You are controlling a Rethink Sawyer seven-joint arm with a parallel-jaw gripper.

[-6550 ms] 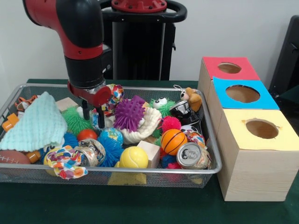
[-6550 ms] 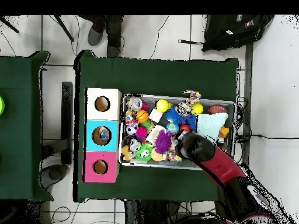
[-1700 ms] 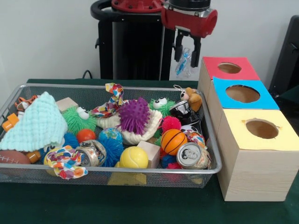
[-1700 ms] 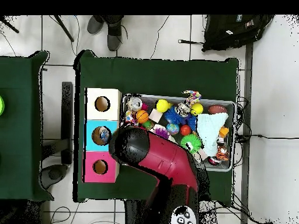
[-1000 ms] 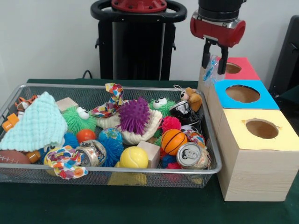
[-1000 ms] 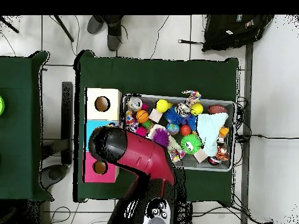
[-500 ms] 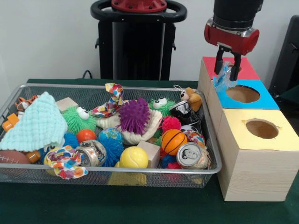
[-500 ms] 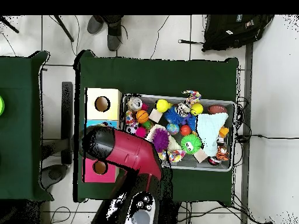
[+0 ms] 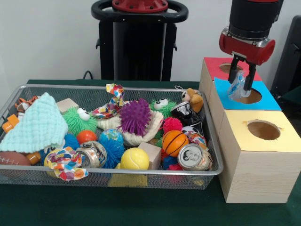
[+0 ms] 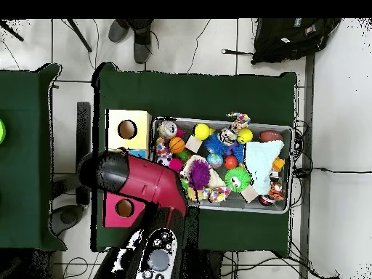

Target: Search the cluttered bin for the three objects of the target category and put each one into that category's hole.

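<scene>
My gripper [image 9: 240, 87] hangs over the blue-topped box [image 9: 268, 100], right at the near-left rim of its round hole [image 9: 249, 97]. It is shut on a crumpled piece of clear bluish plastic [image 9: 235, 88] that dangles between the fingers [image 9: 248, 81]. The wire bin [image 9: 108, 173] to the left holds a heap of toys: a purple spiky ball [image 9: 134, 115], a small basketball [image 9: 174, 142], a yellow ball [image 9: 134, 159] and a crushed can [image 9: 193, 157]. In the overhead view the red arm [image 10: 142, 185] covers the blue box and hides the gripper.
A red-topped box [image 9: 221, 71] stands behind the blue one and a yellow-topped box [image 9: 261, 155] in front. A mint cloth [image 9: 35, 125] lies at the bin's left end. A person's shoes [image 10: 131, 33] and a black bag [image 10: 290, 36] are on the floor beyond the table.
The gripper rose out of the bin with the plastic piece and carried it right, past the red box, to the blue box's hole. The bin's toys have not moved lately.
</scene>
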